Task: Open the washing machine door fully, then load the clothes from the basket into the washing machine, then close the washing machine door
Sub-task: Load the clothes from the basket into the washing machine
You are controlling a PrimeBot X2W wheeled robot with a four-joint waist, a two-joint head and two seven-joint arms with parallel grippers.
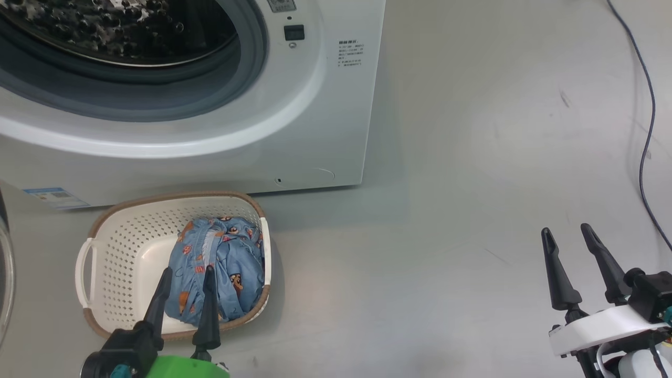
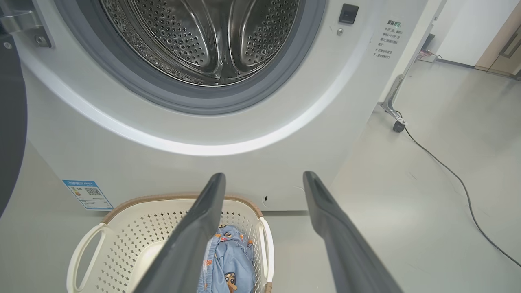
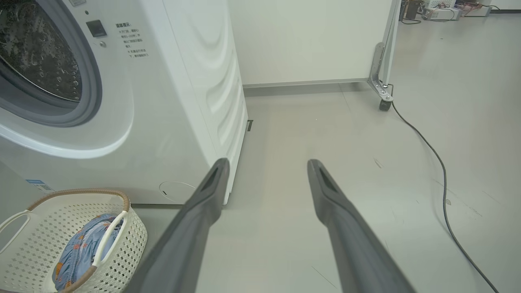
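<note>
The white washing machine (image 1: 325,105) stands with its steel drum (image 2: 203,36) exposed. The washing machine door (image 2: 10,122) is swung out to the left; only its black rim and a sliver of glass (image 1: 4,273) show. On the floor in front sits the cream basket (image 1: 123,236), with the light blue printed clothes (image 1: 220,268) bunched in its right half. My left gripper (image 1: 188,270) hovers open over the basket's near side, above the clothes and apart from them. My right gripper (image 1: 566,229) is open over bare floor far to the right, holding nothing.
A dark cable (image 1: 648,131) snakes along the floor at the right. A white panel on a castor (image 3: 384,103) stands beyond the washer's right side. Grey floor (image 1: 446,236) stretches between the basket and my right gripper.
</note>
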